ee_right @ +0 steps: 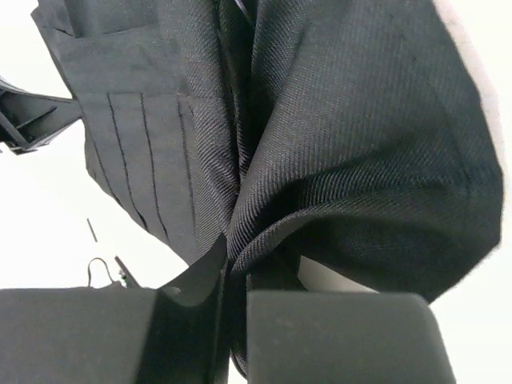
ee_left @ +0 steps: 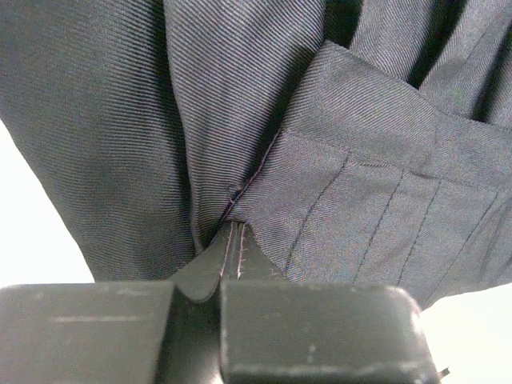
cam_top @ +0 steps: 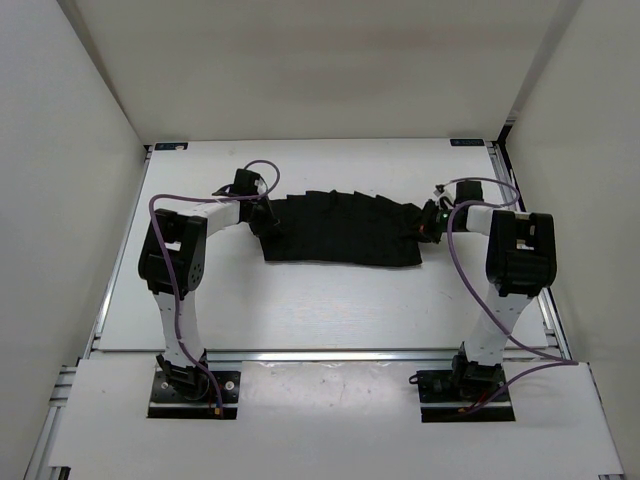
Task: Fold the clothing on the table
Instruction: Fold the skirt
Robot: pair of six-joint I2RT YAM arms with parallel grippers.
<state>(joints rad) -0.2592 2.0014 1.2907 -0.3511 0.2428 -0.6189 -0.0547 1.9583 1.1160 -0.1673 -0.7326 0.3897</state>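
Where the left gripper (ee_left: 232, 260) meets the cloth, its two black fingers (ee_left: 320, 336) are pressed together on a stitched seam fold of the clothing (cam_top: 340, 235), pinching the garment at its left end. The right gripper (ee_right: 228, 276) is likewise closed, with a bunched fold of the dark twill caught between its fingers at the garment's right end.

Between the two grips the black pleated garment lies as a wide band with its long axis running left to right, roughly parallel with the near edge of the table (cam_top: 300, 310). Its pleats run crosswise to that axis, from the far edge toward the near one. The far edge shows a stepped line of pleat tops, and the near edge is a smoother, slightly bowed line. Both grips sit about midway between the far and near edges of the band. The garment rests on the white tabletop a little beyond its middle, well apart from the silver rails (cam_top: 105, 300) at the sides. Purple cables (cam_top: 455, 265) loop along both arms.
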